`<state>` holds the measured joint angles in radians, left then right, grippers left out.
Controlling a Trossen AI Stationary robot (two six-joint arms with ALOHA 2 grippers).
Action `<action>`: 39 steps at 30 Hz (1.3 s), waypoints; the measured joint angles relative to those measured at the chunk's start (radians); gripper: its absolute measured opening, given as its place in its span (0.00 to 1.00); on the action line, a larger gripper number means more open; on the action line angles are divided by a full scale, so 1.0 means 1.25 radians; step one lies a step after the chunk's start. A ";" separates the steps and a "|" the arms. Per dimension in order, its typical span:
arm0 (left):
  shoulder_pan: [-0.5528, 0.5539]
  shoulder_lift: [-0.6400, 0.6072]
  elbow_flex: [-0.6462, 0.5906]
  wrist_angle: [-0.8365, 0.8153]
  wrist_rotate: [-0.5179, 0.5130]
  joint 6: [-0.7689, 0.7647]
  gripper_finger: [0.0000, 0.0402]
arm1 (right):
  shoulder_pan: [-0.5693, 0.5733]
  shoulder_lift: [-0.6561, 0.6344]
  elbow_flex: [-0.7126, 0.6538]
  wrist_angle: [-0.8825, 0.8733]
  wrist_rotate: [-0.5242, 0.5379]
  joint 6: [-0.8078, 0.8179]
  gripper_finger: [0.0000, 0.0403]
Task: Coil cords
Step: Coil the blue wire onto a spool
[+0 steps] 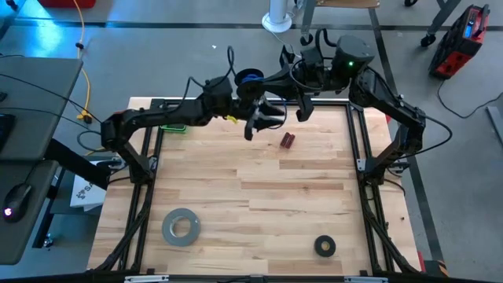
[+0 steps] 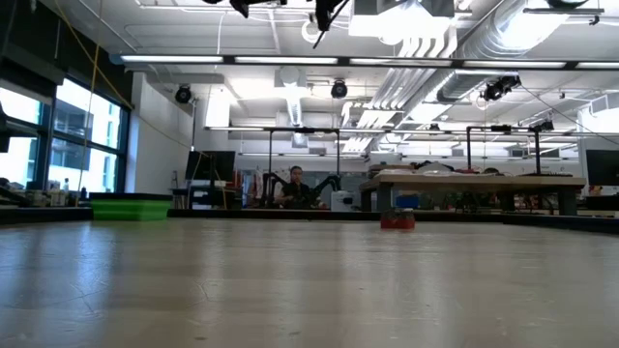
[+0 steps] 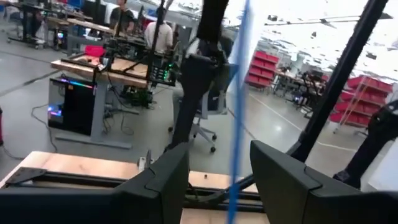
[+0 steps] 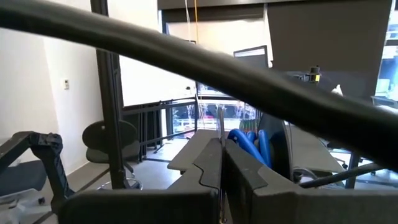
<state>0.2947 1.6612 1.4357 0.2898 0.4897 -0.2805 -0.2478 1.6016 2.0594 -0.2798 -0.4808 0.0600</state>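
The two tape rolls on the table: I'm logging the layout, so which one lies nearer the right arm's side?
The small black tape ring, near the table's front edge. The larger grey tape roll lies toward the left arm's side.

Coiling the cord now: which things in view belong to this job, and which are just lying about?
Job:
thin blue cable, passing between the open left tool
shut right tool

Lying about:
grey tape roll
small black tape ring
small dark red object
green tray

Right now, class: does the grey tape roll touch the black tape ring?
Apart. The high view shows the grey tape roll and black tape ring separated by bare wood.
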 joint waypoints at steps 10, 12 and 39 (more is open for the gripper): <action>-0.034 0.012 0.000 0.003 -0.089 0.037 0.41 | 0.000 0.000 0.000 0.000 0.000 0.005 0.00; -0.034 0.011 0.000 0.000 -0.091 0.029 0.41 | 0.000 0.000 0.000 0.000 0.000 0.004 0.00; -0.038 0.010 0.000 0.047 -0.151 0.010 0.06 | 0.000 0.001 0.000 0.007 0.000 -0.011 0.00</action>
<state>0.2466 1.6733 1.4353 0.3487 0.3016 -0.2674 -0.2478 1.6028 2.0594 -0.2715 -0.4808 0.0463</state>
